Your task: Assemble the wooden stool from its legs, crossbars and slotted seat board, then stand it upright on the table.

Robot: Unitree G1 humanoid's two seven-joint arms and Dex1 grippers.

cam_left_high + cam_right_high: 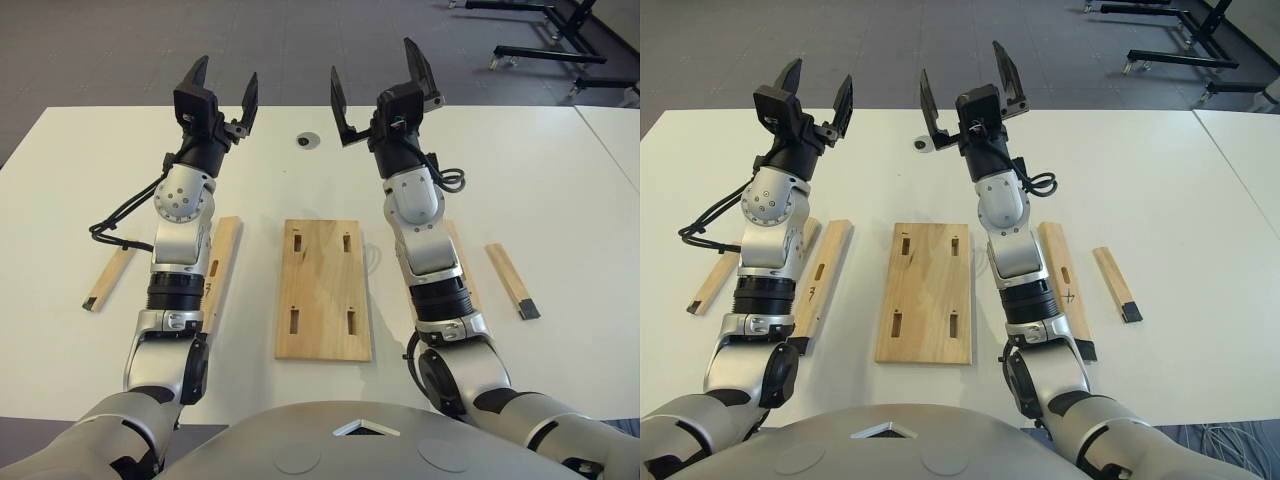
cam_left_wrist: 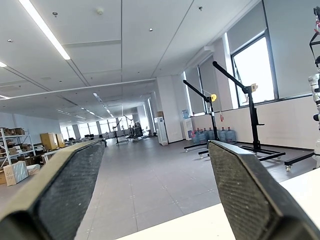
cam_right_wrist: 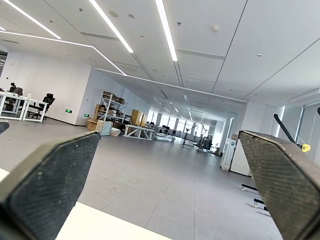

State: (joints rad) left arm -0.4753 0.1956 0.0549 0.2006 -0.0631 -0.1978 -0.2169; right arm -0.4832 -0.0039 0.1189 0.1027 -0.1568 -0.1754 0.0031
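The slotted seat board [image 1: 323, 290] lies flat in the middle of the white table [image 1: 540, 180]. On the left, a long slotted wooden piece [image 1: 222, 262] lies partly under my left arm, with a short bar [image 1: 108, 278] further left. To the right, another long slotted piece [image 1: 1065, 285] lies beside my right arm, and a short dark-tipped bar [image 1: 512, 280] lies beyond it. My left gripper [image 1: 222, 95] and right gripper [image 1: 383, 85] are held up over the far half of the table, both open and holding nothing. The wrist views look past the dark pads [image 2: 65, 195] [image 3: 280, 170] into the room.
A round grommet [image 1: 307, 140] sits in the table near its far edge, between the two grippers. A second table [image 1: 620, 130] adjoins on the right. Black stand bases [image 1: 550, 50] rest on the floor beyond the table.
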